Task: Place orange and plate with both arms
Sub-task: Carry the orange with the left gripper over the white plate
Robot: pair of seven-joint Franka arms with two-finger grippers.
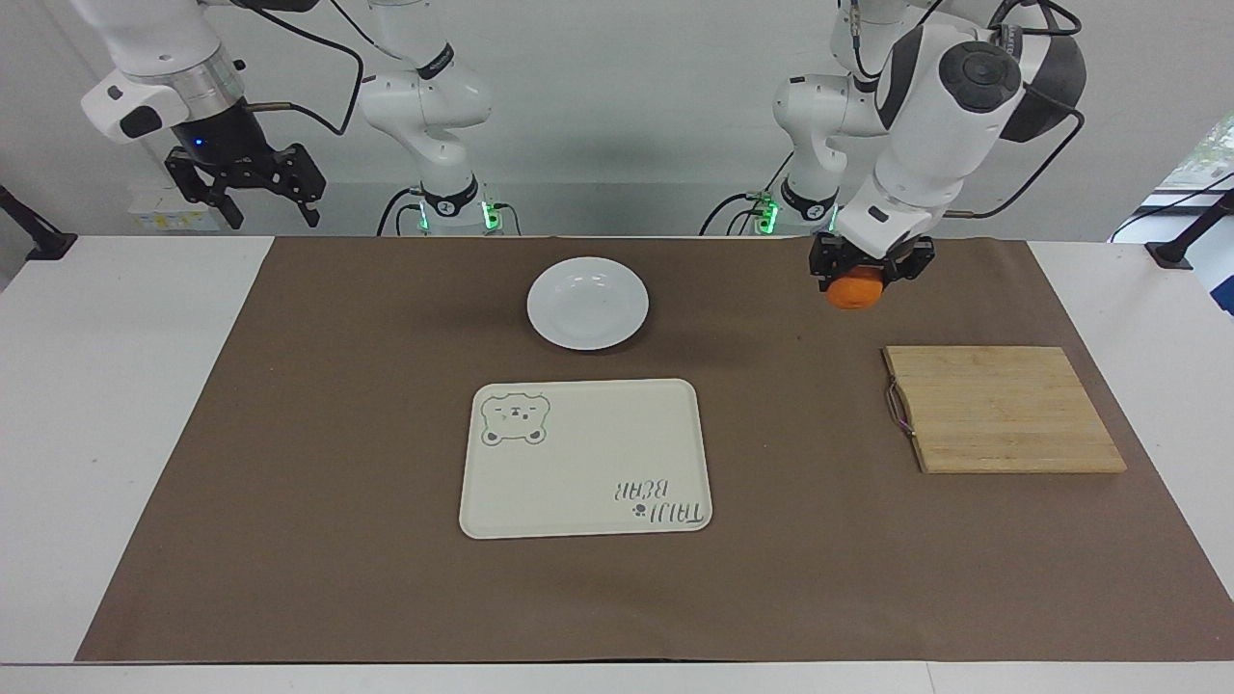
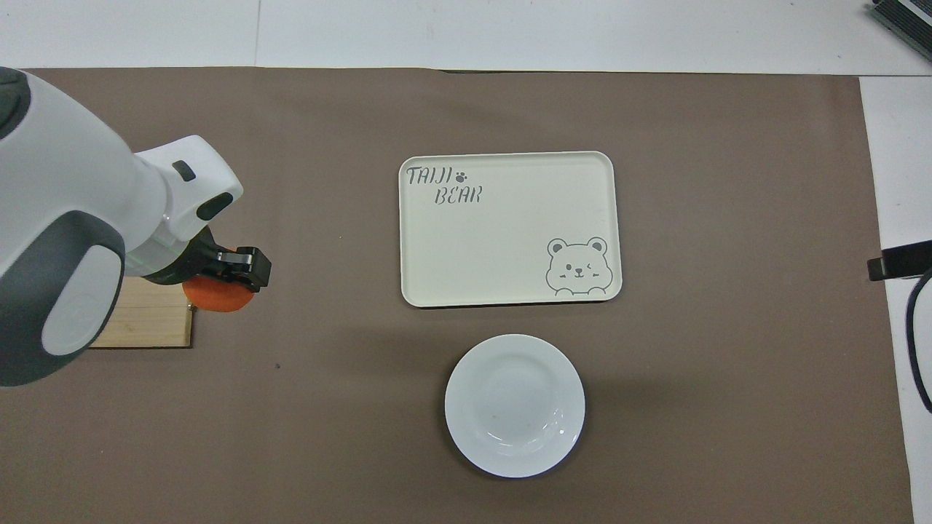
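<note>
My left gripper (image 1: 857, 281) is shut on the orange (image 1: 854, 289) and holds it high over the brown mat, between the wooden board and the plate. In the overhead view the orange (image 2: 216, 296) shows under the left gripper (image 2: 226, 280), beside the board's edge. The white plate (image 1: 587, 302) sits on the mat near the robots, also seen in the overhead view (image 2: 514, 405). My right gripper (image 1: 246, 193) is open and waits high over the right arm's end of the table.
A cream tray with a bear drawing (image 1: 585, 457) lies in the middle of the mat, just farther from the robots than the plate. A wooden cutting board (image 1: 1003, 408) lies toward the left arm's end. A brown mat (image 1: 386, 578) covers the table.
</note>
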